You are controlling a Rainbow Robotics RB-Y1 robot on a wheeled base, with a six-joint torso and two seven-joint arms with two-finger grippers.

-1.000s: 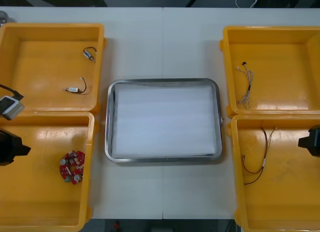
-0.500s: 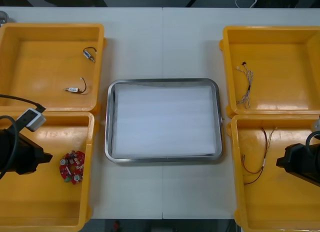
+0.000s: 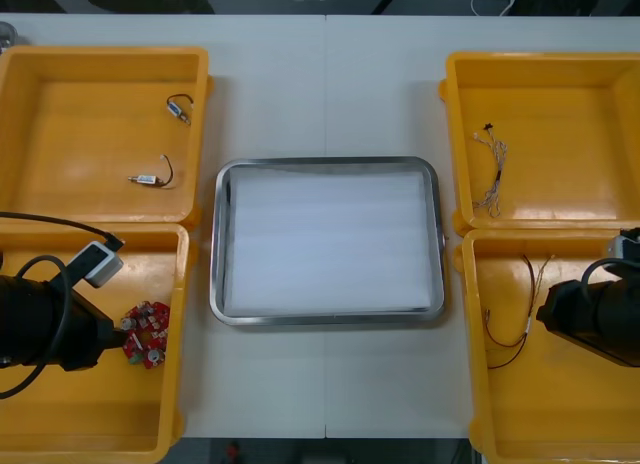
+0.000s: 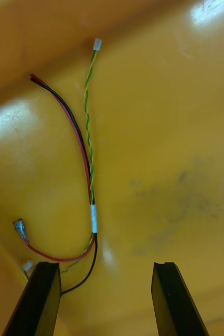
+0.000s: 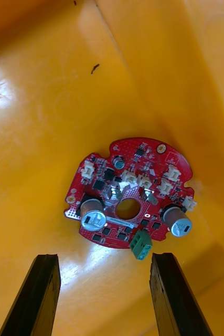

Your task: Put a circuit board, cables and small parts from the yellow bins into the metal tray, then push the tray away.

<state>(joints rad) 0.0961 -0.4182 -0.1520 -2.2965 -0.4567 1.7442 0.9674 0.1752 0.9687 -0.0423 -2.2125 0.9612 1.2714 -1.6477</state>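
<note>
The left end effector [image 5: 104, 257] hangs over the round red circuit board [image 5: 143, 199] in the near yellow plastic bin on the left [image 3: 60, 424]. Its two black fingers are spread wide with nothing in them. The board lies flat just ahead of the fingertips, a bit closer to one finger than the other. To pick it up well, I think the end effector should slide over until the board sits right between the fingers. Then it should go straight down and pinch the flat rim, not the tall silver cans or the green block, which could slip. The right end effector [image 4: 105, 265] is spread wide too and holds nothing. The thin red, black and green-yellow cable [image 4: 93, 218] lies just ahead of it, loose ends near one finger, in the near yellow plastic bin on the right [image 3: 580, 414]. The shiny metal tray with the white inside [image 3: 327, 164] sits between the two end effectors, with nothing in it yet. The light surface [image 3: 280, 94] is flat and smooth with a thin seam down its middle, and the room past its far edge looks dark
</note>
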